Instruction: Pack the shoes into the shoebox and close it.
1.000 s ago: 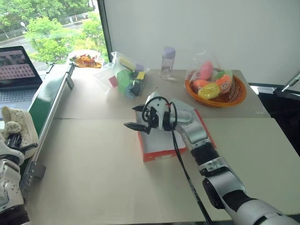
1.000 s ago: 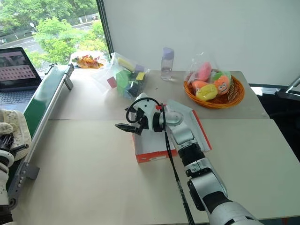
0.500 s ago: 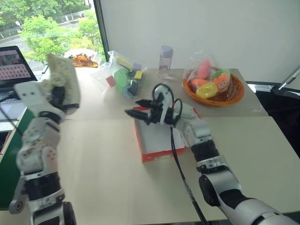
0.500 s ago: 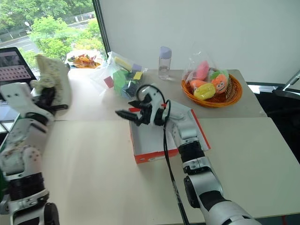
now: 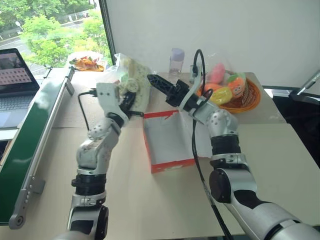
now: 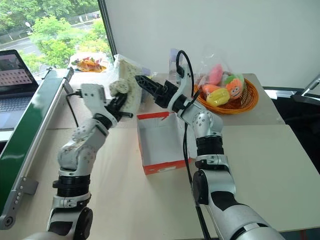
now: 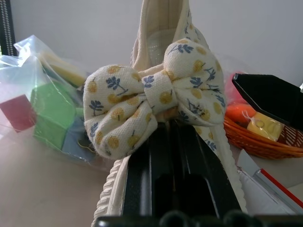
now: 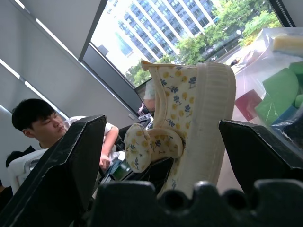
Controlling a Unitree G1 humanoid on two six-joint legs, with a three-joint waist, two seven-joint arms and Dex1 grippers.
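Centre of the head view: left gripper (image 5: 131,101) raised above the table (image 5: 125,200), clamped on a cream shoe (image 5: 136,86) held upright on its end, just above and left of the open shoebox (image 5: 167,142). Seen from the left wrist, a fabric bow (image 7: 151,106) with small yellow and blue print on the shoe, sitting right over the closed black fingers (image 7: 180,165). Right gripper (image 5: 162,86) reaching in from the right of centre, fingers spread wide, close beside the shoe but not touching it — from the right wrist, the shoe framed between the two parted fingers (image 8: 61,161). Shoebox lying flat mid-frame, white inside showing, nothing in it, red-orange wall facing the camera. Behind, toward the upper middle: a clear bag of coloured blocks (image 7: 42,111) partly hidden by the shoe, a small bottle (image 5: 176,61), and an orange woven basket (image 5: 235,97) of plush toys at upper right. A laptop (image 5: 15,82) at the far left edge. A seated person (image 8: 40,127) in the background of the right wrist view.
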